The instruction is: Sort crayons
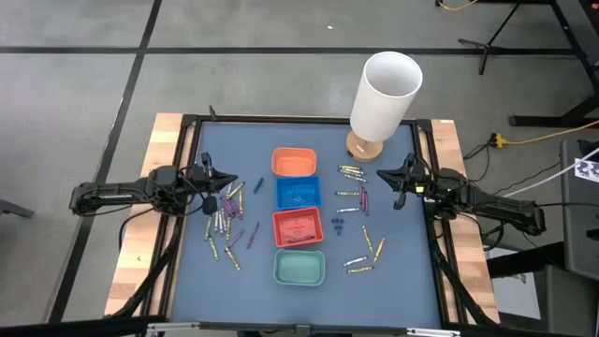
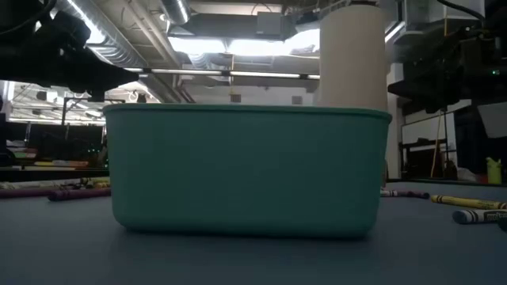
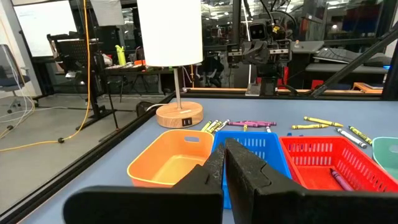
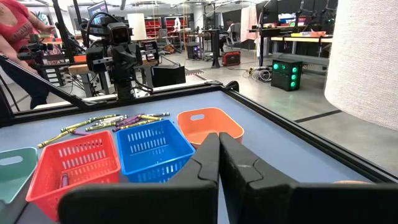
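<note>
Crayons lie flat on the blue mat in two groups: yellow and purple ones left of the trays, and others right of them, with more at the near right. One purple crayon lies in the red tray. My left gripper is shut and empty, over the far end of the left group. My right gripper is shut and empty, beside the right group. Its fingers show closed in the right wrist view, as the left gripper's do in the left wrist view.
Four small trays stand in a column at mid-table: orange, blue, red, then green nearest. A lamp with a tall white shade and wooden base stands at the far right. A person stands beyond the table.
</note>
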